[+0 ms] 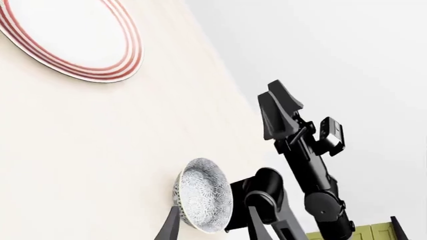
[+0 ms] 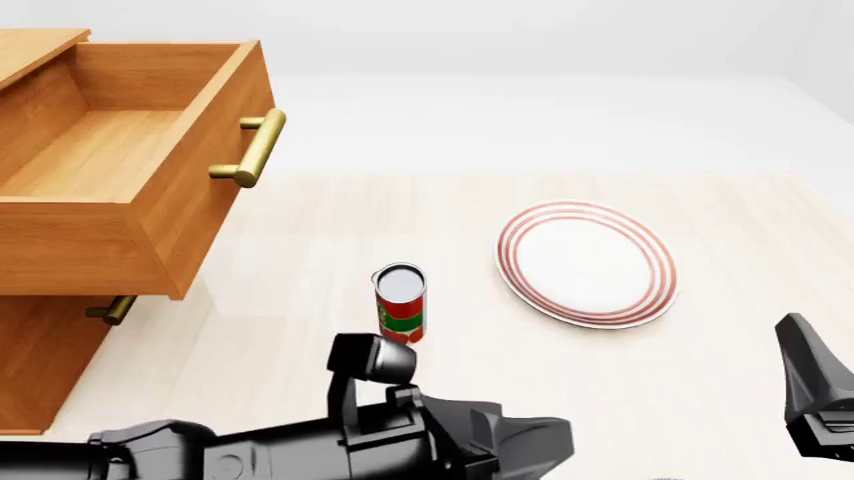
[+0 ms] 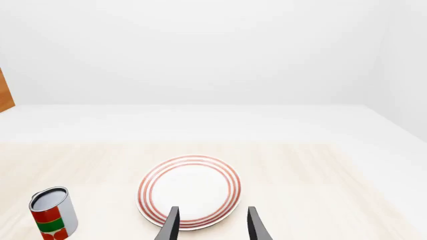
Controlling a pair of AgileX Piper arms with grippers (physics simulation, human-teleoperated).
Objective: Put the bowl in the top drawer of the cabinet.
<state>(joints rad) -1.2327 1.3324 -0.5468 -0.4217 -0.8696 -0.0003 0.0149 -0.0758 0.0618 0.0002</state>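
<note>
Top drawer (image 2: 120, 170) of the cabinet (image 2: 40, 350) stands pulled out at far left. Can (image 2: 400, 303) upright mid-table; plate (image 2: 587, 265) lies rightward. Left gripper (image 1: 220, 225), fingers spread, reaches the bowl (image 1: 203, 195); grip unconfirmed. Right gripper (image 3: 212, 225) fingers parted, empty.

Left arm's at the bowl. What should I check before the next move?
1. Top drawer pulled out: ok.
2. Nothing seen inside the drawer: ok.
3. Left claw open, fingers either side of the bowl: ok.
4. Bowl gripped: not ok.
5. Right claw open, holding nothing, right of the plate: ok.
6. Lift path past the can: cannot tell.
</note>
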